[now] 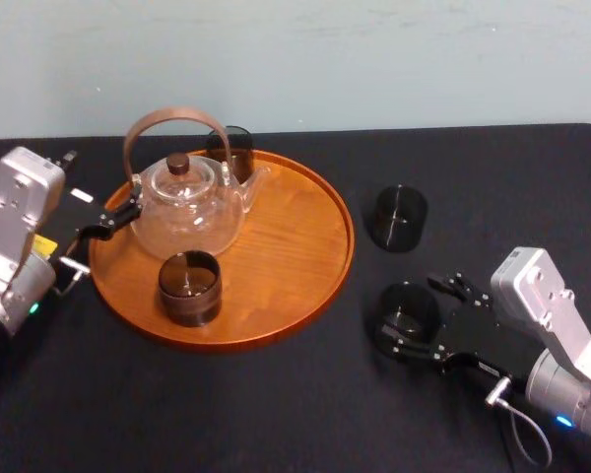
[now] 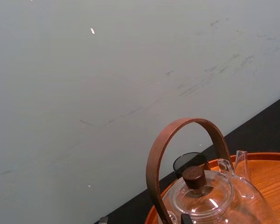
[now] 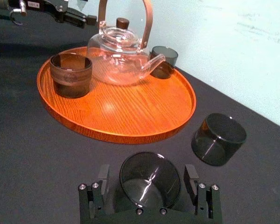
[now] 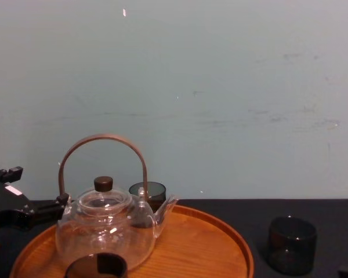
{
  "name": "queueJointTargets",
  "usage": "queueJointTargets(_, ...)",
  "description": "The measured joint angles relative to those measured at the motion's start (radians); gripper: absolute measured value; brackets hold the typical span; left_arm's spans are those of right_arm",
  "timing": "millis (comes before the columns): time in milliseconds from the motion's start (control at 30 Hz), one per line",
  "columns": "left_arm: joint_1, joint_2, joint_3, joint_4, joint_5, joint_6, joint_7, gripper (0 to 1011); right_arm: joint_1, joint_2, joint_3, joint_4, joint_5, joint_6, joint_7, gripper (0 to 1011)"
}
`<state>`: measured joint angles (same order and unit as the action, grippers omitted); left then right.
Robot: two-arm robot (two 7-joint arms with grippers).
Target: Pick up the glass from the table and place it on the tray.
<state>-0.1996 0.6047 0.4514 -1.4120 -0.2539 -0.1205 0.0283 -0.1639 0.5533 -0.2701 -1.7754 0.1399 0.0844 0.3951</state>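
Observation:
A dark smoked glass [image 1: 410,311] stands on the black table [image 1: 276,404], right of the tray. My right gripper [image 1: 406,317] is open around it, one finger on each side with small gaps; the right wrist view shows this glass [image 3: 150,179] between the fingers [image 3: 103,176]. The round orange-brown tray [image 1: 295,256] carries a glass teapot [image 1: 189,205] and two more dark glasses, one in front [image 1: 189,287] and one behind [image 1: 232,150]. My left gripper [image 1: 106,212] hovers open at the tray's left rim beside the teapot, holding nothing.
A second loose dark glass [image 1: 401,218] stands on the table just beyond the one in my right gripper, also seen in the chest view [image 4: 291,243]. The teapot's tall brown handle [image 4: 102,139] arches over the tray. A pale wall runs behind the table.

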Motion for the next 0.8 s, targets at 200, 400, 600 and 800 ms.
queueJointTargets(200, 0.000, 0.000, 0.000, 0.000, 0.000, 0.000, 0.000, 1009, -0.009, -0.005, 0.005, 0.012, 0.006, 0.006, -0.001, 1009)
queueJointTargets(400, 0.000, 0.000, 0.000, 0.000, 0.000, 0.000, 0.000, 1010, -0.021, -0.006, 0.013, 0.014, 0.013, 0.006, -0.004, 1009)
queueJointTargets(600, 0.000, 0.000, 0.000, 0.000, 0.000, 0.000, 0.000, 1010, -0.029, -0.009, 0.016, 0.019, 0.018, 0.006, -0.005, 1009)
queueJointTargets(800, 0.000, 0.000, 0.000, 0.000, 0.000, 0.000, 0.000, 1009, -0.030, -0.014, 0.015, 0.028, 0.023, 0.006, -0.004, 1009)
